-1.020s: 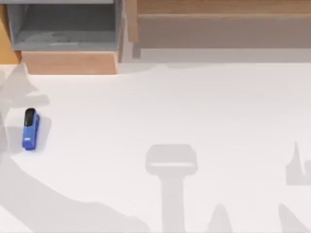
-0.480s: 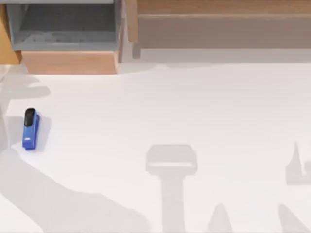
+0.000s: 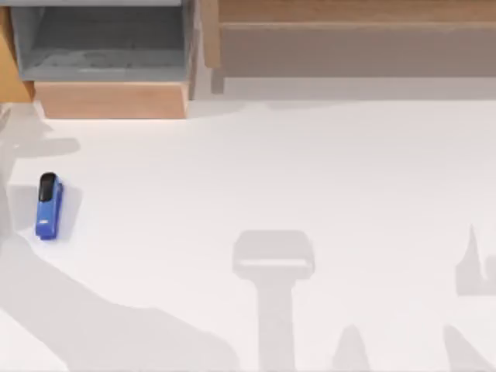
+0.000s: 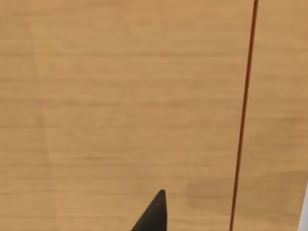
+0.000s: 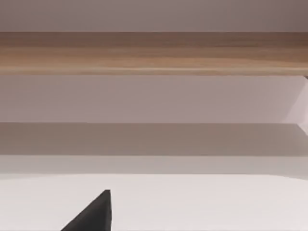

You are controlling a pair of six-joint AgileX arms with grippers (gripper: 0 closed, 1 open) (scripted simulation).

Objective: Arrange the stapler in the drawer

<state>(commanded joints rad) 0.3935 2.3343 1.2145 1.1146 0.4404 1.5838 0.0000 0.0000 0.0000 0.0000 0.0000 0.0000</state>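
- Left gripper [image 4: 155, 214]: one dark fingertip shows in the left wrist view, close against a tan wooden surface [image 4: 120, 96] with a thin red-brown vertical line [image 4: 243, 125]; cannot tell whether it is open or closed.
- Right gripper [image 5: 94, 214]: one dark fingertip in the right wrist view, above the white table, facing a brown wooden panel across the far side; cannot tell open or closed either.
- Stapler [image 3: 49, 205]: lying flat on the white table [image 3: 310, 170] near the top view's left edge, long axis running roughly toward the drawer, black rounded end on the drawer side, pale label mark near the other end. Nothing touching it.
- Drawer [image 3: 108, 99]: at the top-left of the top view, orange-tan front at the far left edge, not pulled out; beside it a fixed open compartment, grey inside visible, grey side walls, light tan front panel facing the table. Stapler sits outside it, well apart from the front panel, on the table in front of the compartment's left part.
- Wider brown wooden panel [image 3: 349, 46]: to the right of the grey compartment along the top edge of the top view.
- Grey arm shadows fall across the table at lower left, lower centre and right.
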